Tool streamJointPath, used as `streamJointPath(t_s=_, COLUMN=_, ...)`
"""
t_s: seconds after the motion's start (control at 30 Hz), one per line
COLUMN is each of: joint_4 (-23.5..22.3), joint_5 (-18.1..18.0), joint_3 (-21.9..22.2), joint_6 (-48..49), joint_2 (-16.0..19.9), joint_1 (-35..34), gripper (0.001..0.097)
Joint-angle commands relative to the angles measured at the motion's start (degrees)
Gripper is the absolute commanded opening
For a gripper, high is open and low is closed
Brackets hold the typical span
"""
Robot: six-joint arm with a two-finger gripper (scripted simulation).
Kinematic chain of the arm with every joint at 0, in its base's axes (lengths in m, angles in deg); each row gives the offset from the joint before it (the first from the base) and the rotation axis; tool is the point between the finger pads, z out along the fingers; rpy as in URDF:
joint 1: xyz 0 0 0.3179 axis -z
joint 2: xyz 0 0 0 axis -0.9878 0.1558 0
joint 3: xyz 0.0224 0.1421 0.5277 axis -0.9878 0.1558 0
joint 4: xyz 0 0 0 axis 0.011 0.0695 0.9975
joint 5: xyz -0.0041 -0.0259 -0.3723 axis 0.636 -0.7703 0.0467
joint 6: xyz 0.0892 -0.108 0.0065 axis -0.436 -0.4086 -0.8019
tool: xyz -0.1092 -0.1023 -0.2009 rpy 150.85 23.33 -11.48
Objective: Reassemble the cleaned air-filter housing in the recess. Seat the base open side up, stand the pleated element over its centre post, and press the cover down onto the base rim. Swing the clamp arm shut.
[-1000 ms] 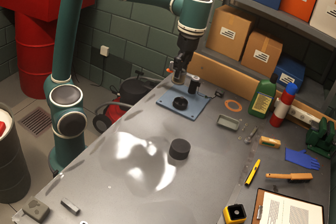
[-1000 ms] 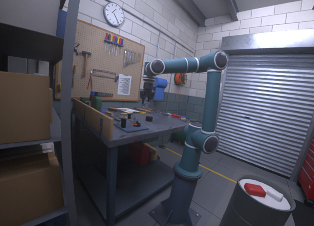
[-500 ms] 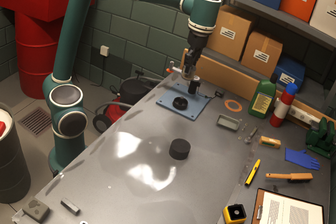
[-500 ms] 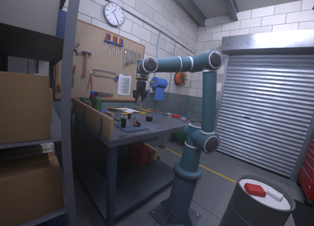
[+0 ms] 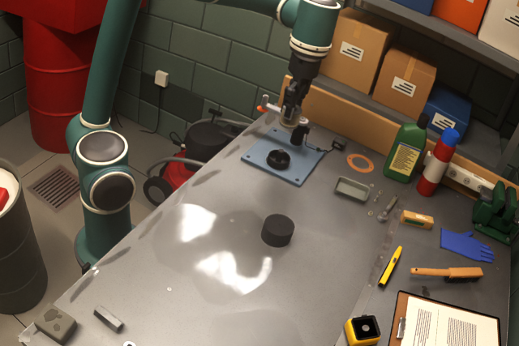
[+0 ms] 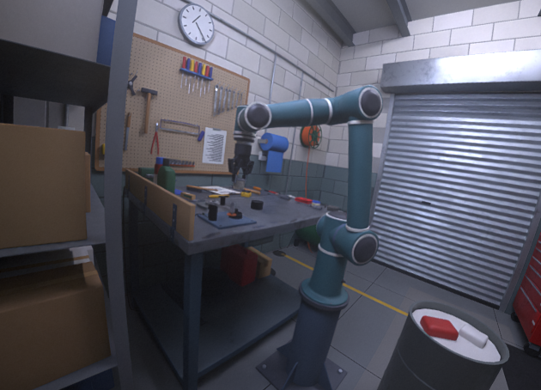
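The black base (image 5: 278, 159) sits open side up on the blue recess plate (image 5: 283, 155), its centre post showing. The tan pleated element (image 5: 290, 118) is held in my closed gripper (image 5: 290, 113) above the plate's far corner, beside the black clamp post (image 5: 299, 134). The clamp arm (image 5: 268, 107), with its orange knob, sticks out to the left behind the gripper. The black round cover (image 5: 277, 230) lies on the bench nearer the middle, apart from the plate. In the second side camera the gripper (image 6: 239, 177) hangs above the bench behind the plate (image 6: 226, 219).
The wooden backboard (image 5: 348, 118) runs just behind the plate. To the right lie an orange gasket ring (image 5: 360, 163), a small metal tray (image 5: 352, 189), a green bottle (image 5: 406, 153) and a red-and-white can (image 5: 437, 162). Tools crowd the bench's right side.
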Motion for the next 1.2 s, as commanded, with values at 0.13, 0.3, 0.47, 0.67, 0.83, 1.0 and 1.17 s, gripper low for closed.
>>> streamJointPath(t_s=0.13, joint_4=0.0, joint_5=2.9, joint_3=2.3, joint_6=0.0, joint_2=0.6, joint_1=0.0, gripper=0.008)
streamJointPath(t_s=0.3, joint_4=0.0, joint_5=6.6, joint_3=5.1, joint_6=0.0, joint_2=1.5, joint_1=0.0, gripper=0.008)
streamJointPath(t_s=0.47, joint_4=0.0, joint_5=10.2, joint_3=7.6, joint_6=0.0, joint_2=2.5, joint_1=0.0, gripper=0.008)
streamJointPath(t_s=0.67, joint_4=0.0, joint_5=13.3, joint_3=9.7, joint_6=0.0, joint_2=3.5, joint_1=0.0, gripper=0.008)
streamJointPath(t_s=0.83, joint_4=0.0, joint_5=14.4, joint_3=10.5, joint_6=0.0, joint_2=3.9, joint_1=0.0, gripper=0.008)
streamJointPath(t_s=1.0, joint_4=0.0, joint_5=14.6, joint_3=10.6, joint_6=0.0, joint_2=4.0, joint_1=0.0, gripper=0.008)
streamJointPath(t_s=1.17, joint_4=0.0, joint_5=14.7, joint_3=10.6, joint_6=0.0, joint_2=4.0, joint_1=0.0, gripper=0.008)
